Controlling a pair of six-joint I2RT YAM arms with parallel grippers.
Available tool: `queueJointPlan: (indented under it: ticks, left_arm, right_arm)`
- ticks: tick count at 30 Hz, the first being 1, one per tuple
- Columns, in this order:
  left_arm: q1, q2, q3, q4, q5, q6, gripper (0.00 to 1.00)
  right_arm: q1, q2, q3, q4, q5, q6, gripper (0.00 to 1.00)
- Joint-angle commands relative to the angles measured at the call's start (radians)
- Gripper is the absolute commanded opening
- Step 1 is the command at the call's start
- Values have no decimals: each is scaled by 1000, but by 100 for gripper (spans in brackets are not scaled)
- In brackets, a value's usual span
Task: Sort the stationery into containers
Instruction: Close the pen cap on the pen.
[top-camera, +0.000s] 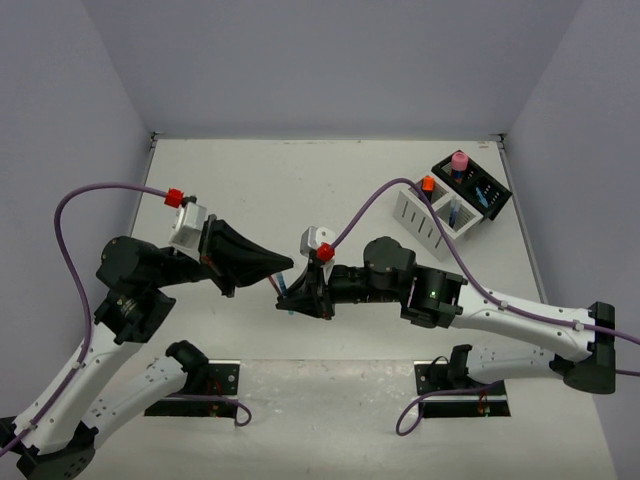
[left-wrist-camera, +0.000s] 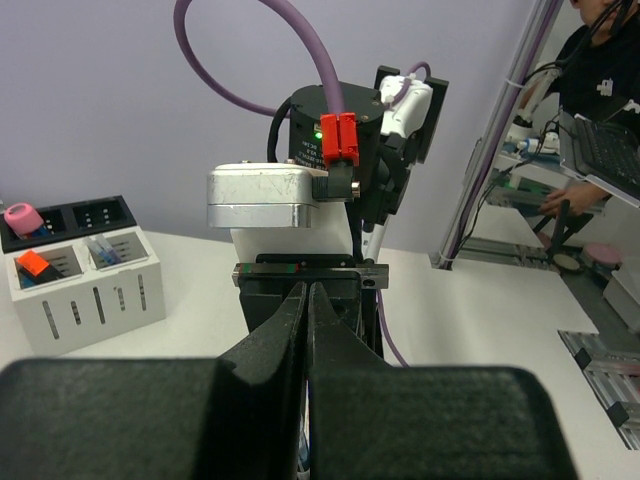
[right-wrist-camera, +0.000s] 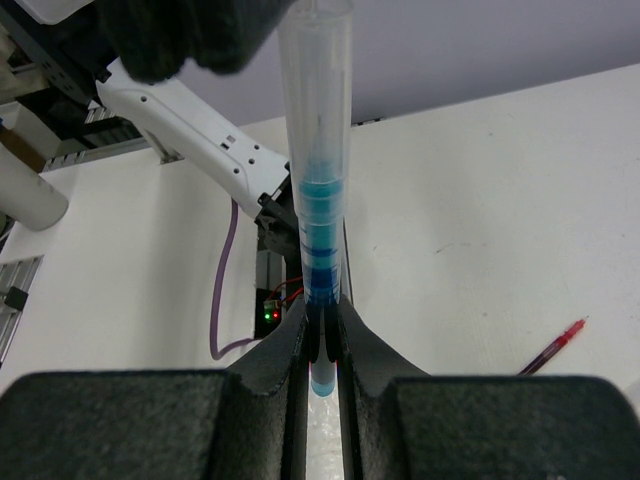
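Observation:
My right gripper (right-wrist-camera: 322, 315) is shut on the lower end of a clear pen with blue ink (right-wrist-camera: 318, 200), which rises straight up between its fingers. From above, that blue pen (top-camera: 286, 292) sits mid-table between the tips of the right gripper (top-camera: 290, 297) and the left gripper (top-camera: 283, 268). The left gripper (left-wrist-camera: 308, 290) is shut, its jaws pressed together; I cannot tell whether it touches the pen's far end. A red pen (right-wrist-camera: 553, 347) lies on the table. At the back right stand the white container (top-camera: 425, 225) and the black container (top-camera: 475, 185).
A pink cylinder (top-camera: 459, 160) stands in the black box, an orange-capped highlighter (top-camera: 428, 183) and a blue pen (top-camera: 453, 212) in the white box. Purple cables arc over both arms. Walls close the table's back and sides.

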Motion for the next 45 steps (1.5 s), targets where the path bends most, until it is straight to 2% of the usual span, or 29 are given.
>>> queueJointPlan:
  ticks: [1,13,23,28,31,34,36,39,41,45]
  left_arm:
    - [-6,5,-29,7,28,0,0]
    - [-6,-45,-167,104,47,-80,0]
    - [-6,-45,-187,164,75,-137,0]
    - [-6,-70,-221,173,75,-148,0]
    - [-6,-81,-230,170,72,-150,0]
    - [-6,-84,-210,143,63,-129,0]
    - [-6,-78,-116,9,-12,-74,0]
    - [-6,-67,-49,-82,-56,-22,9]
    - [-6,-48,41,-108,-86,0,22]
    - [-6,-36,114,-176,-124,19,34]
  right_arm:
    - [-1,-32,65,52,29,6,0]
    - [-1,-58,178,41,80,-6,0]
    - [-1,-25,192,58,79,0,0]
    - [-2,4,288,25,89,-28,0]
    - [-1,24,345,-13,85,-38,0]
    - [-2,26,319,-1,60,-40,0]
    - [-1,15,221,19,51,-32,0]
    - [-1,-9,164,37,52,-17,0]
    - [-1,-45,90,69,64,-1,0]
    - [-2,-81,49,79,75,8,0]
